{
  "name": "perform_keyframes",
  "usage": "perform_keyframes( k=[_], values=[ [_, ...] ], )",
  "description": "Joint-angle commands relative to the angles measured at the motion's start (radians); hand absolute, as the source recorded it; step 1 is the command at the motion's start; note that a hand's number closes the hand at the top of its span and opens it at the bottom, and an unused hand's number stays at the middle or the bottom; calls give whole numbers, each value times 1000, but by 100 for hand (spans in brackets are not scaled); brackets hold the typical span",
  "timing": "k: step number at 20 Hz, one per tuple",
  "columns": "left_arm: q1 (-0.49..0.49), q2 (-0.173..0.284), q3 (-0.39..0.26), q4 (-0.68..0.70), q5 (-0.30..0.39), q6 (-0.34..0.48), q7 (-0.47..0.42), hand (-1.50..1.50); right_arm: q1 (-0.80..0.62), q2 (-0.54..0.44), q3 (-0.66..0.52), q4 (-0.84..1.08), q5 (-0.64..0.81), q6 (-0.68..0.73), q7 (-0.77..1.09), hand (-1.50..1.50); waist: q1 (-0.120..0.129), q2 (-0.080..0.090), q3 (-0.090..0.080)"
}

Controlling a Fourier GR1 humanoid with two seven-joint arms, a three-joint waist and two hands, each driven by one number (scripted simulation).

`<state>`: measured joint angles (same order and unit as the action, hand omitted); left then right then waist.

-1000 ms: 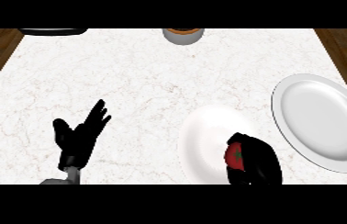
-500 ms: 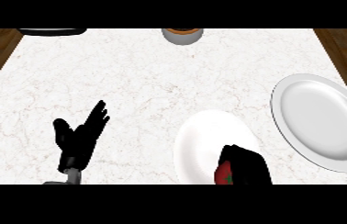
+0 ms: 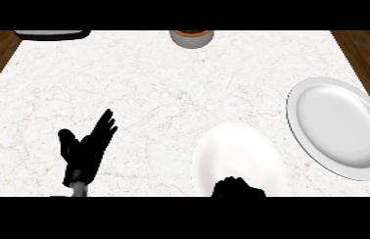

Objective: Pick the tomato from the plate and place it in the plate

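Observation:
A white plate (image 3: 235,150) lies at the counter's near edge, right of centre, with nothing showing on it. My right hand (image 3: 237,188) pokes in at the lower edge over the plate's near rim, fingers curled. The tomato is hidden; no red shows in the head view. A larger grey-white plate (image 3: 329,128) lies at the right, bare. My left hand (image 3: 85,152) rests open at the lower left, fingers up.
A small round bowl (image 3: 192,37) with dark contents stands at the counter's far edge, middle. A dark tray-like thing (image 3: 52,34) sits at the far left corner. Brown wood shows past the marble top at both far corners.
My right hand, curled round the red tomato, has drawn back toward the lower edge and mostly left the view; the tomato no longer shows. The left hand has not moved.

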<state>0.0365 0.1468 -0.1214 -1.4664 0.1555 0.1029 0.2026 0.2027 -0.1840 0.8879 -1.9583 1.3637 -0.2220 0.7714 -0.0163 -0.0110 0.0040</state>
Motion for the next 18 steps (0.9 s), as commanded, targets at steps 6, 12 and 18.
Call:
perform_keyframes(
  k=[6, 12, 18],
  values=[
    [23, -9, -1, 52, -11, -13, -31, 0, 96, -4, -41, -217, 107, -265, 66, 150, -3, 8, -4],
    [-10, 20, 28, 16, 10, -28, 32, 0, 122, -79, -208, -320, -85, -399, 49, 150, 12, 11, -2],
    [38, 12, 10, -39, -1, -29, 28, 0, 79, -240, -469, -193, -407, -593, -93, 150, 24, 12, -1]
  ],
)
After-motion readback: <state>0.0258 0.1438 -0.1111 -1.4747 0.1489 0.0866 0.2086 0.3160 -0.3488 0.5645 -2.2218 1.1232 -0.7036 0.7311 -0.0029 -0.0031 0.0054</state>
